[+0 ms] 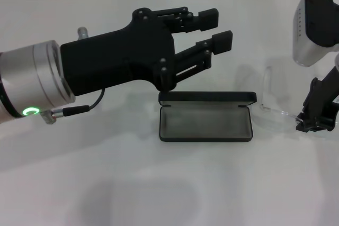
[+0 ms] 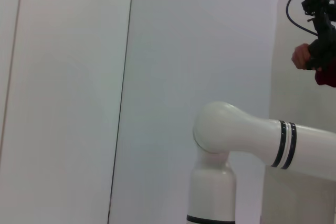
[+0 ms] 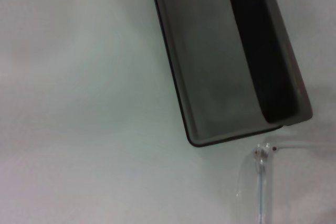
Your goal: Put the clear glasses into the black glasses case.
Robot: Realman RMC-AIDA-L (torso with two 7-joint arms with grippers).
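The table carries the open case, its grey lining bare and its lid standing up at the back. The left gripper hangs above and behind the case, its jaws apart with nothing between them. The right gripper sits low at the far right, just beyond the case's right end; whether its jaws are open or closed cannot be told. The glasses lie on the table between the case's right end and the right jaws, very near those jaws, though contact cannot be made out.

Judging by their look, the glasses are light, thin clear plastic: slick, a little springy, easy to scratch or flex. The best hold is probably a gentle pinch at the bridge or the top of the frame, not on a lens or the thin arms, which would bend or skid.

The head view alone shows both grippers and the whole layout. The right wrist view gives the case's interior from close up, with one hinge of the glasses just off its corner. The left wrist view shows only a wall, a white arm joint and, at the top right, a person's hand and something black.
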